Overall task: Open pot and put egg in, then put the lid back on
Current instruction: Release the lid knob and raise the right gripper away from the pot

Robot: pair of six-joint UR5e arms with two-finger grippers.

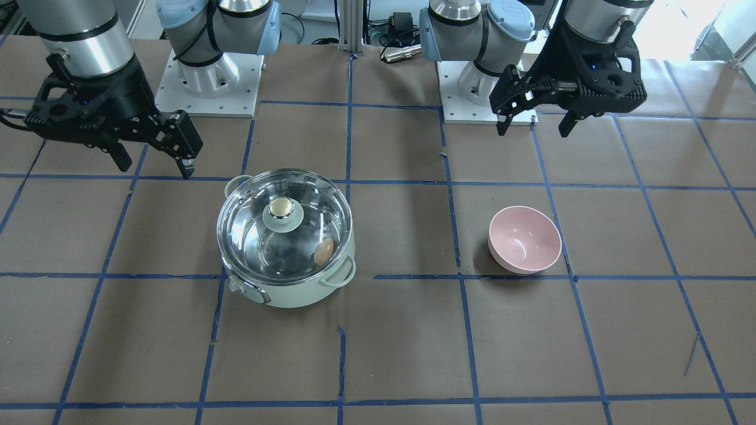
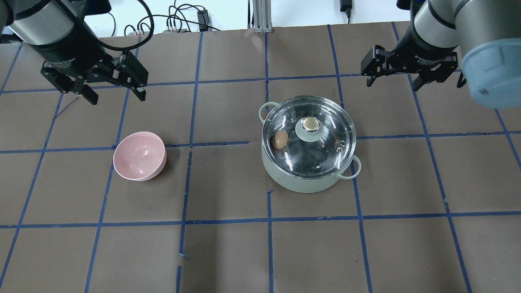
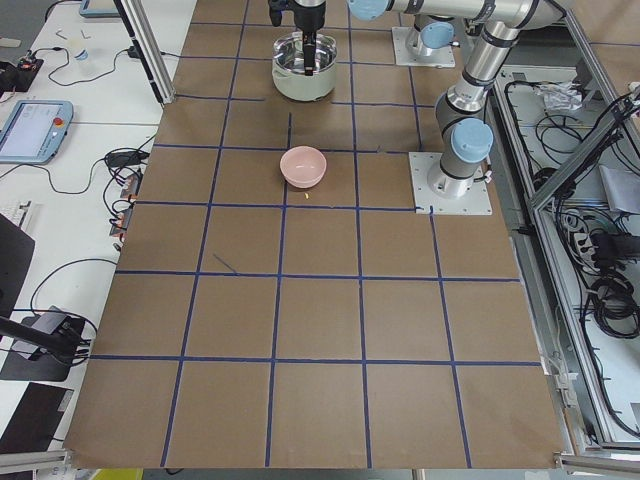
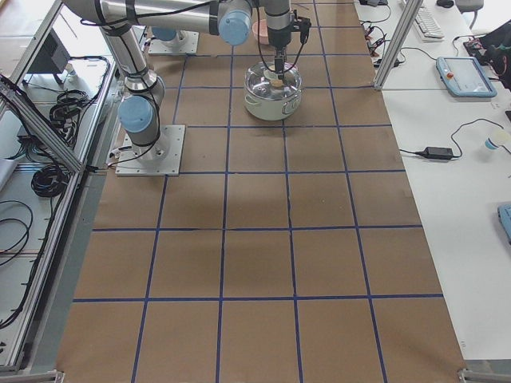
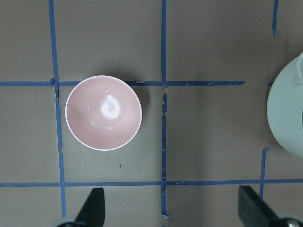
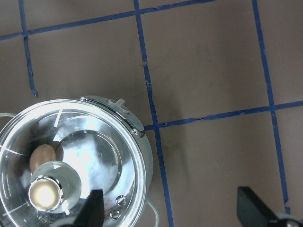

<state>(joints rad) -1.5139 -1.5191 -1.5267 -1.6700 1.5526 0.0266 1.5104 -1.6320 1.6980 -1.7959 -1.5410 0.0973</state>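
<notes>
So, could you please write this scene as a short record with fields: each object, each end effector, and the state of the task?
pot: on the table, robot's right half, closed
lid: seated on the pot, knob up
egg: inside the pot, near its wall, seen through the glass
pink bowl: upright, empty, robot's left half, apart from the pot
left end effector: open, holding nothing, raised above the table
right end effector: open, holding nothing, raised, not touching the pot
task state: egg in, lid on; appears complete
</notes>
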